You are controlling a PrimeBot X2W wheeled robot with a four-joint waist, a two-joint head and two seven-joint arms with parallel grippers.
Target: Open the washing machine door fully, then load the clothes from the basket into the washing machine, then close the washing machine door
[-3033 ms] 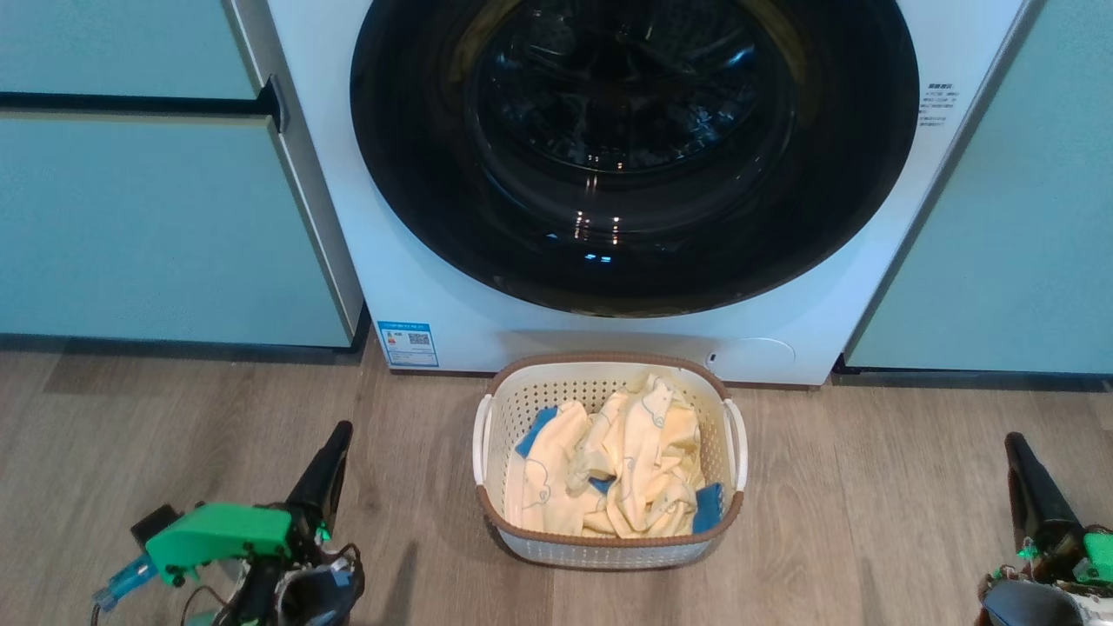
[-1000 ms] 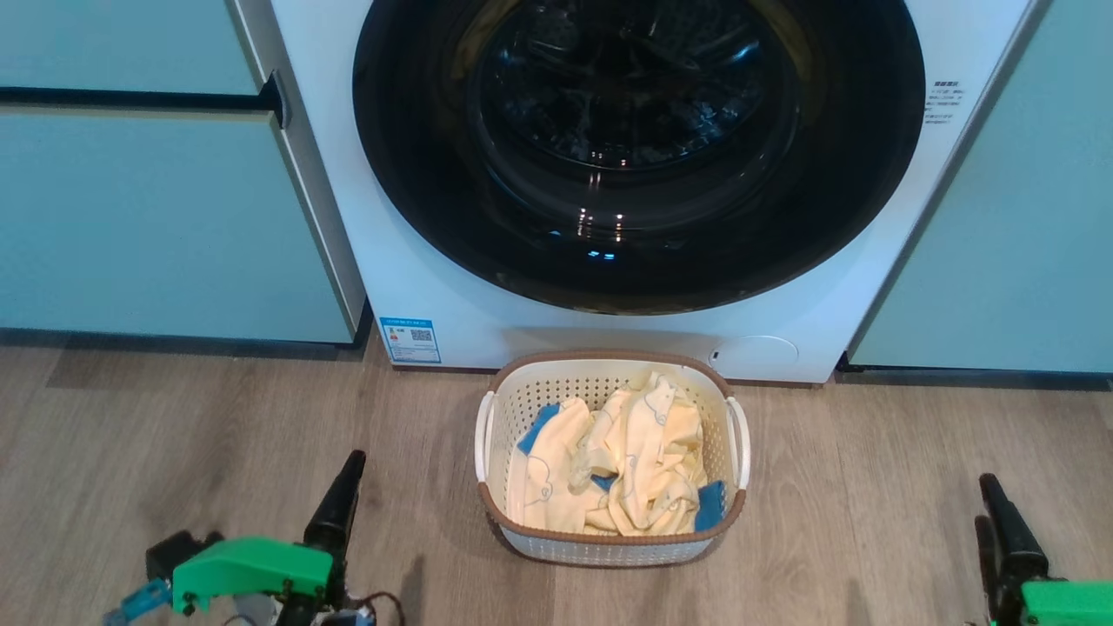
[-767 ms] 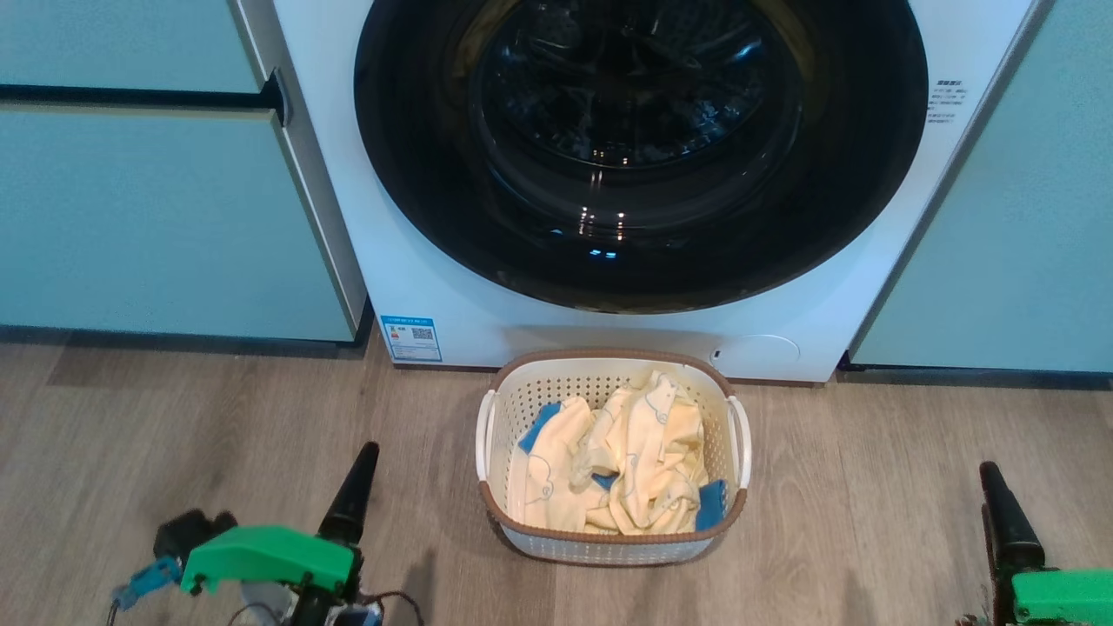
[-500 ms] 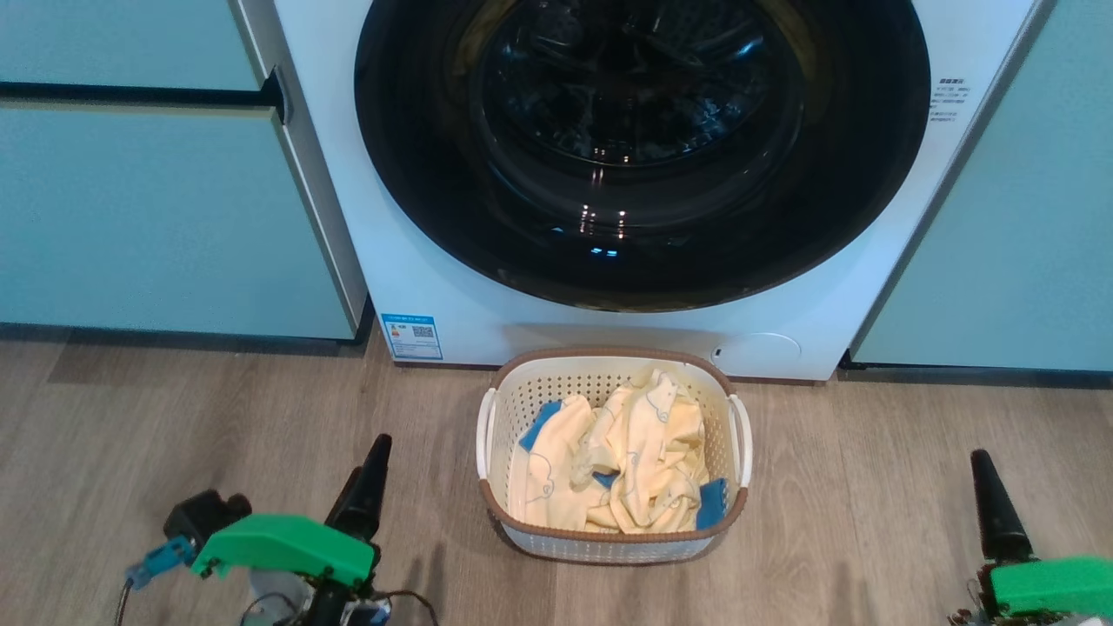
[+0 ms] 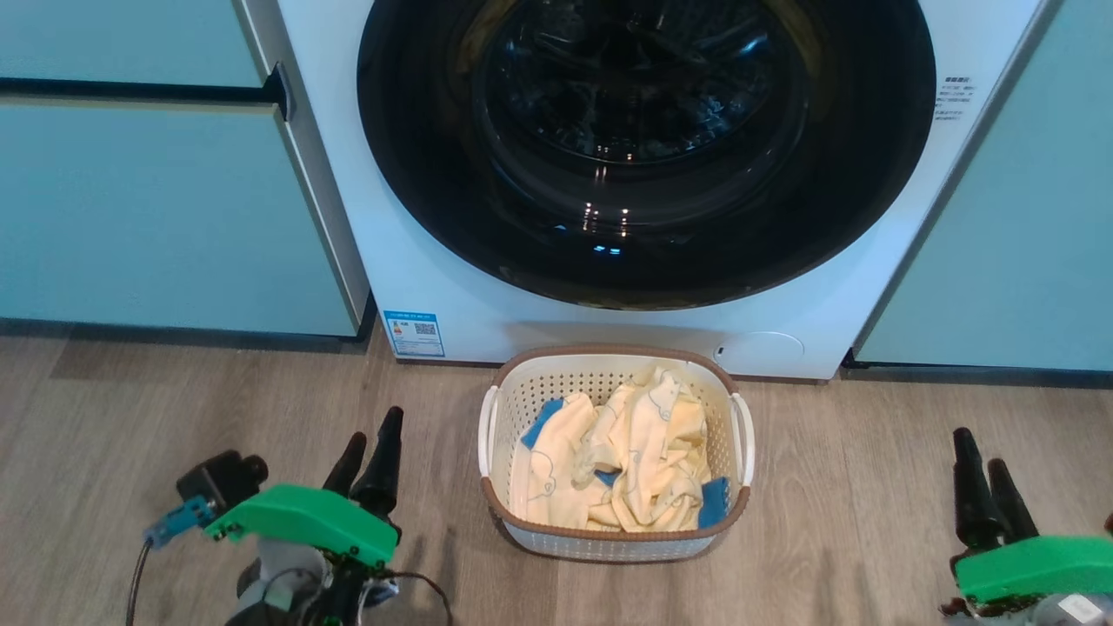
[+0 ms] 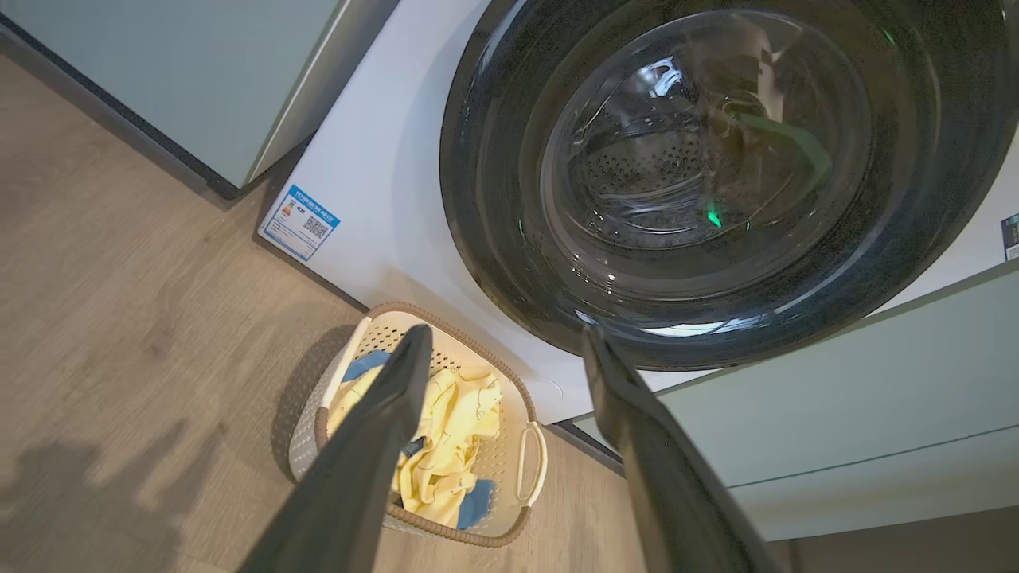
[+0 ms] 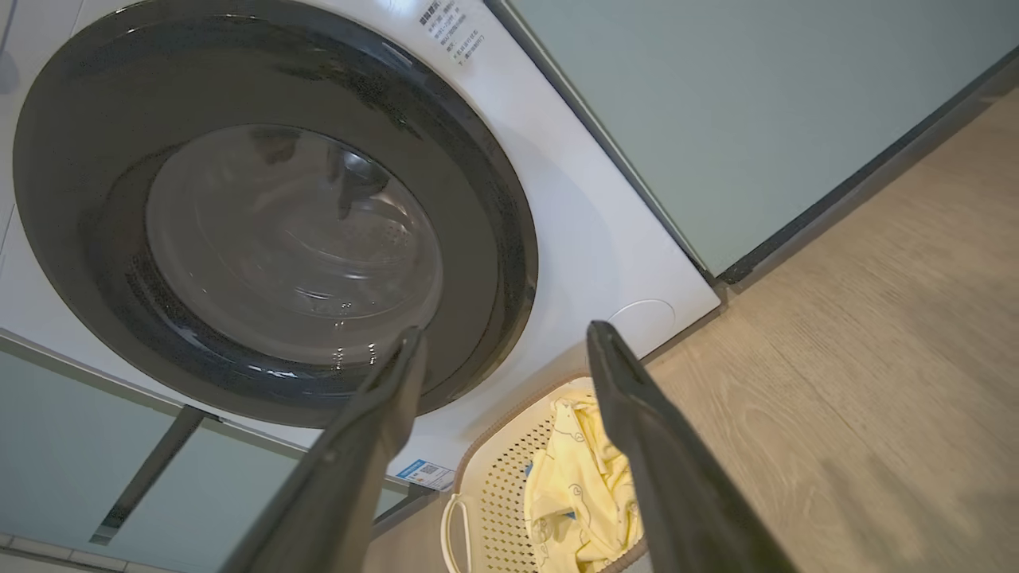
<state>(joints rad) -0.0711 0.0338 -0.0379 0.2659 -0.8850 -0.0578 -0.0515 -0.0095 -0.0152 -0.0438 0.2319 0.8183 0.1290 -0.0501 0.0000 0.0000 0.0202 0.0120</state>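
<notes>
1 basket (image 5: pixel 556 381), 1 door (image 5: pixel 435 174), left hand (image 5: pixel 375 428), right hand (image 5: pixel 978 449).

The basket (image 5: pixel 609 356) is sitting on the wooden floor (image 5: pixel 174 409) just in front of the washing machine (image 5: pixel 417 252), and the clothes (image 5: pixel 626 452) are lying heaped inside the basket. The washing machine door (image 5: pixel 417 174) is standing shut. The left hand (image 5: pixel 376 426) is hovering near the basket's left side and the right hand (image 5: pixel 976 448) well off to its right, both with fingers parted and holding nothing.

The left gripper (image 5: pixel 372 432), 2 long dark fingers on a green housing, sits at 7 o'clock, jaws apart. The matching right gripper (image 5: pixel 978 452) sits at 5 o'clock, also spread. Both point toward 12.
</notes>
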